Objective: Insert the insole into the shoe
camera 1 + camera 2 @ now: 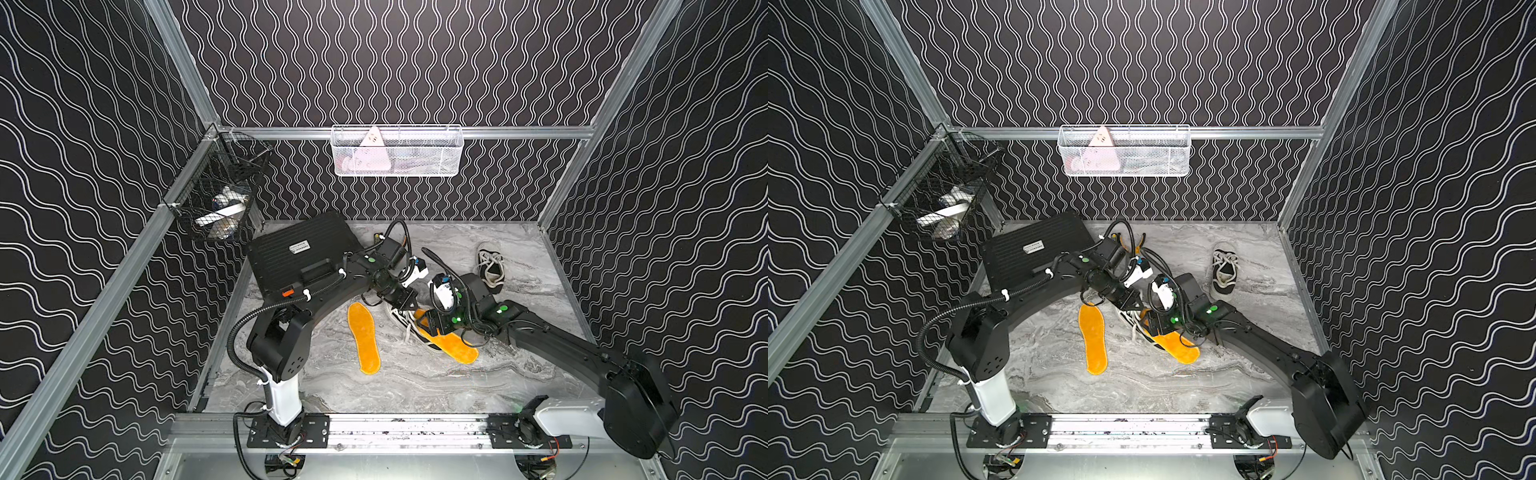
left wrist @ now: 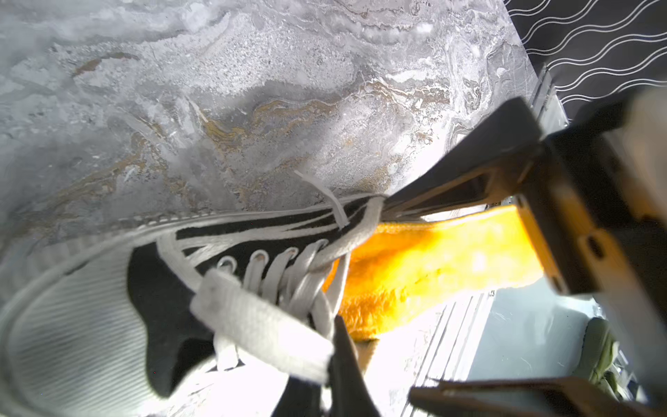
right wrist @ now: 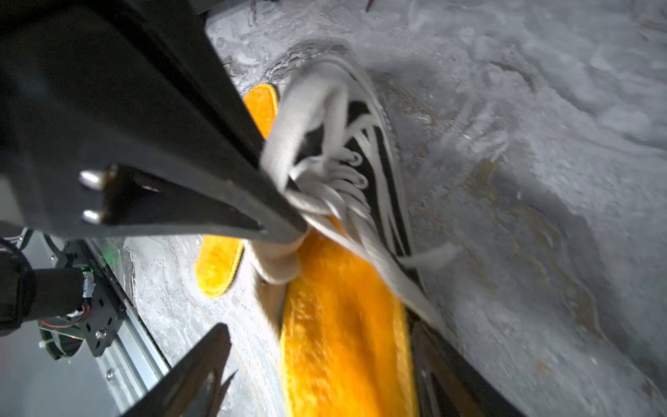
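1. Orange pile, thick and fuzzy with a stitched rim, covers the insole point(image 3: 343, 343), which is long, flat and round-ended. The shoe point(image 2: 162, 289) is black canvas with white stripes, metal eyelets, flat white laces and a ribbed white rubber toe cap. The desk point(image 1: 415, 386) has a grey marbled surface with rusty veins.
2. The left hand point(image 3: 285, 231) is pinched tight on white fabric at the shoe's mouth. Whether that fabric is the tongue or a lace I cannot tell. Its black tapered jaws come together to one point there.
3. The right hand point(image 3: 317, 332) stands wide and grips nothing, with its dark fingers point(image 3: 202, 361) either side of the insole's protruding part. One finger is clear of the pile. The other runs close along the insole's edge, and contact there is unclear.
4. The insole's front end is tucked into the shoe's opening under the laces. Its heel end sticks out behind over the desk, near the desk's middle.
5. A second orange insole point(image 1: 364, 338) lies flat on the desk just beside the shoe. A second black-and-white shoe point(image 1: 490, 266) sits well apart, nearer the back wall.
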